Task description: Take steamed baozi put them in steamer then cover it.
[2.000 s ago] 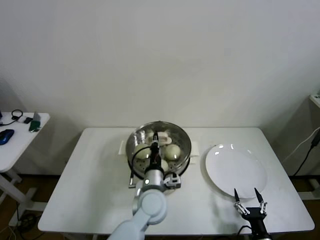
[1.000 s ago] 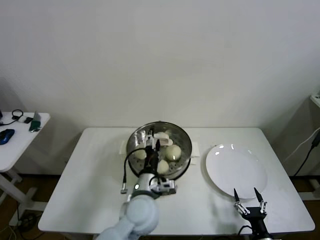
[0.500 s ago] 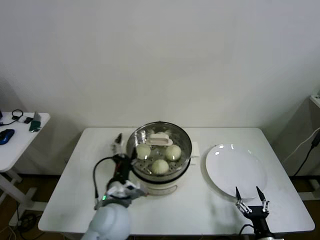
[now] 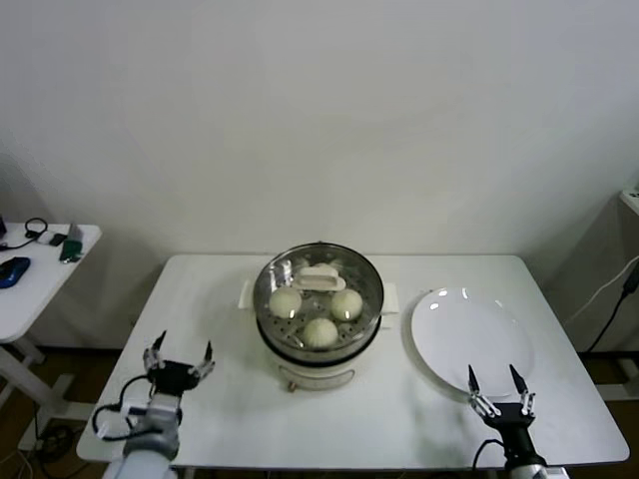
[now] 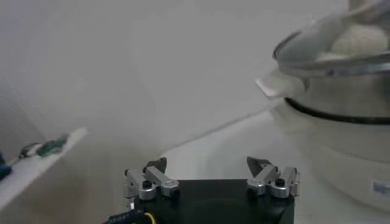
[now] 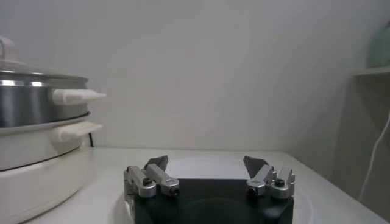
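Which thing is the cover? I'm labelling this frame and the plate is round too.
On the white table, find the steel steamer at its middle. The cover sits on top: clear glass, cream bar handle, baozi visible beneath, unlike the flat white plate beside it.

White table (image 4: 200, 299), steamer (image 4: 318, 344) at its centre, white plate (image 4: 469, 344) just right of it

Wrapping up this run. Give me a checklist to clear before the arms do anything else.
1. Glass lid seated on the steamer: ok.
2. Baozi inside: three seen through the lid, a fourth cannot tell.
3. White plate empty of buns: ok.
4. Left gripper open, holding nothing, at the table's near left edge, off the steamer: ok.
5. Right gripper open, empty, at the plate's near edge: ok.
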`<action>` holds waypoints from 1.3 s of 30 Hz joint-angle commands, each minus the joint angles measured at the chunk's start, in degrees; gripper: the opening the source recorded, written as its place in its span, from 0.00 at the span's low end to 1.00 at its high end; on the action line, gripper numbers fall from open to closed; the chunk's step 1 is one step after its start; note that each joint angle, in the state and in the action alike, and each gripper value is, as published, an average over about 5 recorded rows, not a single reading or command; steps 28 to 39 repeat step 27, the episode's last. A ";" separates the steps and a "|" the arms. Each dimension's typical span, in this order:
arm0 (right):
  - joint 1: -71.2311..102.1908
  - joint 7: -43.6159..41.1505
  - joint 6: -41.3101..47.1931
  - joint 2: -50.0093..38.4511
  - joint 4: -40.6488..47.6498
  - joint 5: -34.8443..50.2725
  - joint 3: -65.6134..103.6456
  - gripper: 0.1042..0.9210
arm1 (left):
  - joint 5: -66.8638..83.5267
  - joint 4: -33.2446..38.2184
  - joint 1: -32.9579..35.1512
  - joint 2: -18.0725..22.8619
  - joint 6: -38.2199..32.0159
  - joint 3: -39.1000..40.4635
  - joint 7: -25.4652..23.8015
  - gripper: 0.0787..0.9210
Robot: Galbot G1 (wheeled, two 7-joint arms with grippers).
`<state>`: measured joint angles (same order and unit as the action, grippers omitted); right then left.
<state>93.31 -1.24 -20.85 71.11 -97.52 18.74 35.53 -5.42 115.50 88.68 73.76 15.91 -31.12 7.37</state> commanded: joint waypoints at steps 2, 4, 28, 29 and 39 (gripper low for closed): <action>0.09 0.05 -0.13 -0.64 0.80 0.48 -0.36 0.88 | 15.38 -12.28 8.03 3.29 -37.52 -5.90 -3.39 0.88; 0.20 0.08 -0.16 -0.90 0.78 0.69 -0.40 0.88 | 15.33 -13.05 7.71 3.47 -37.57 -5.64 -3.55 0.88; 0.57 0.15 -1.45 -1.51 0.67 1.32 -1.08 0.88 | 15.61 -12.01 8.27 4.41 -36.14 -5.25 -4.66 0.88; 0.57 0.15 -1.45 -1.51 0.67 1.32 -1.08 0.88 | 15.61 -12.01 8.27 4.41 -36.14 -5.25 -4.66 0.88; 0.57 0.15 -1.45 -1.51 0.67 1.32 -1.08 0.88 | 15.61 -12.01 8.27 4.41 -36.14 -5.25 -4.66 0.88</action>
